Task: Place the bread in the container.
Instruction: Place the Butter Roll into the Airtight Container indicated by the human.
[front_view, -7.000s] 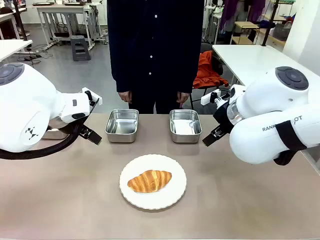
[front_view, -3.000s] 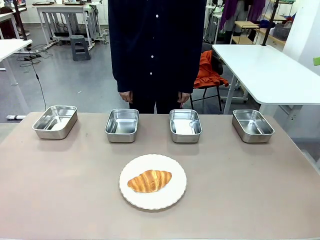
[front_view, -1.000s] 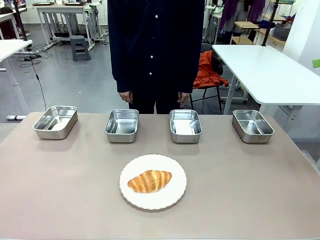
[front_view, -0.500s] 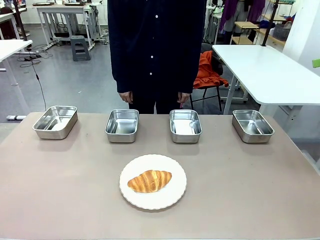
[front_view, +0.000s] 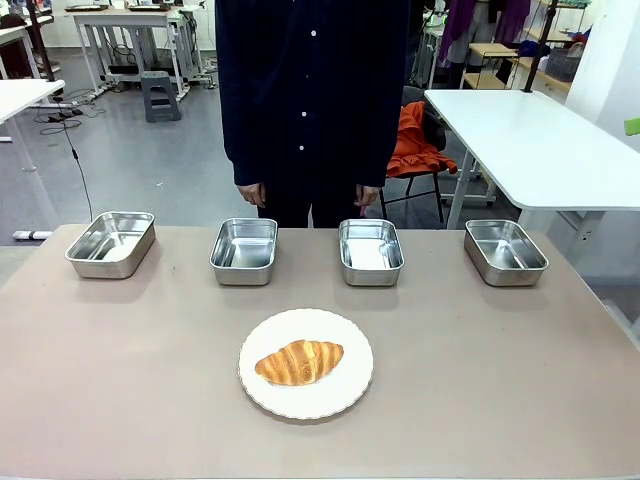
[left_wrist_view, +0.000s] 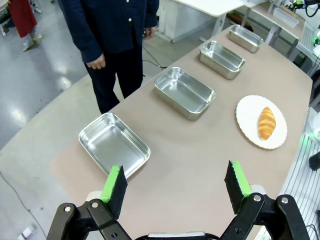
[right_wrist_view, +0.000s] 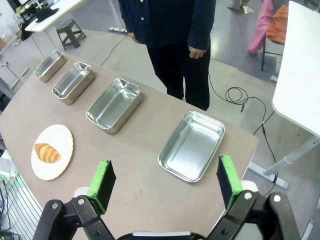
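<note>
The bread (front_view: 299, 362), a golden-brown croissant, lies on a round white plate (front_view: 352, 392) at the table's near middle. Several alike steel containers stand in a row along the far edge: far left (front_view: 110, 243), centre left (front_view: 244, 250), centre right (front_view: 370, 251), far right (front_view: 506, 251), all bare inside. My left gripper (left_wrist_view: 176, 180) hangs open high above the row's left end, over a container (left_wrist_view: 114, 145), with the bread (left_wrist_view: 266, 122) far off. My right gripper (right_wrist_view: 165, 180) is open high above the right-end container (right_wrist_view: 191, 145); the bread (right_wrist_view: 47, 152) is small at lower left.
A person in a dark shirt stands at the far side behind the two middle containers, hands (front_view: 250, 192) hanging at the sides. The brown table (front_view: 480, 370) has bare room all around the plate. A white table (front_view: 530, 130) and an orange-draped chair stand behind on the right.
Since the earliest frame both arms have drawn back from over the table's sides. Over the last second the bread, plate, containers and person have stayed still.
</note>
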